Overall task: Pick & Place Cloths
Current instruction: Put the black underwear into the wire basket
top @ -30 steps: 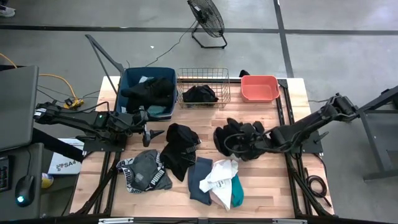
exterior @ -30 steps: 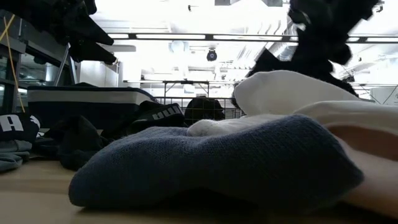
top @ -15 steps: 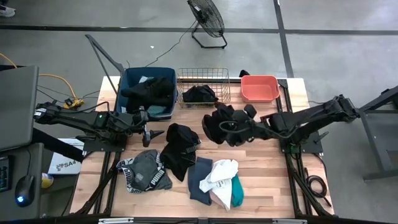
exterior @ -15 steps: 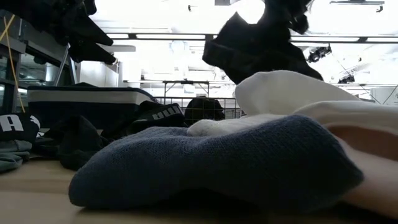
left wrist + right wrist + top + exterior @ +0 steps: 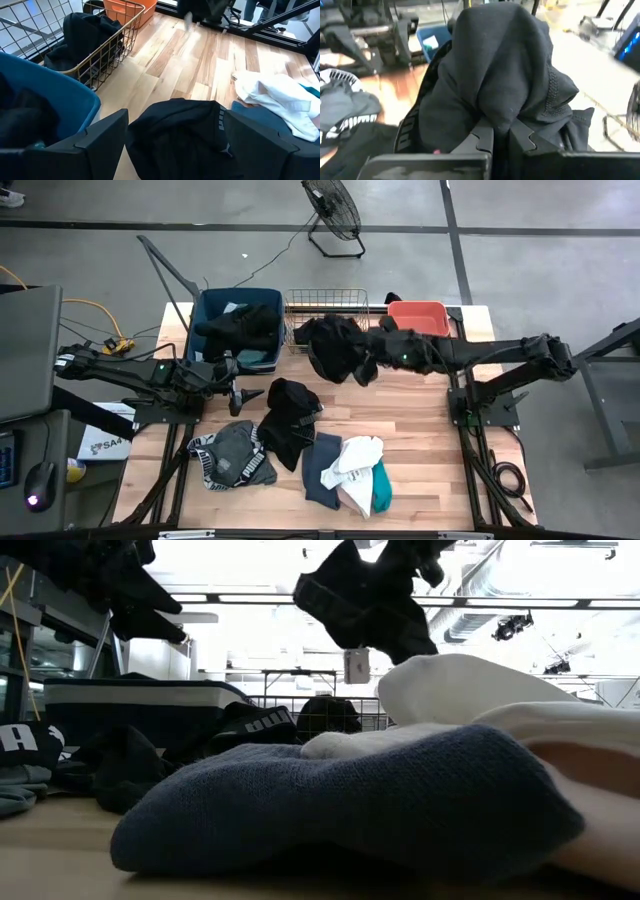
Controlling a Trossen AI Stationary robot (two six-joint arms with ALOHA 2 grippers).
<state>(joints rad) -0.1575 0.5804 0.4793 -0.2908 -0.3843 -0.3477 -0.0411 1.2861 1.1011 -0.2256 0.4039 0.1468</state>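
1. The right end effector (image 5: pixel 372 352) is gripping a black garment (image 5: pixel 335 348), dangling it by the wire basket (image 5: pixel 327 308), presumably for dropping in.
2. The left end effector (image 5: pixel 243 392) is waiting open beside the blue tub (image 5: pixel 237 298).
3. More cloths (image 5: pixel 345 470) are lying on the surface (image 5: pixel 420 450).

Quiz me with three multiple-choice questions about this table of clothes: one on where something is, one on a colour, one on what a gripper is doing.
1. Where does the black garment in the right gripper hang?
A. by the wire basket
B. on the floor
C. in the blue tub

2. What colour is the small tub near the table's right corner?
A. green
B. coral
C. white

3. The left gripper is:
A. holding a white cloth
B. open, empty
C. inside the basket

Answers: 1 A, the garment overlaps the basket from above. 2 B, its rim is coral. 3 B, its fingers stand apart around nothing.
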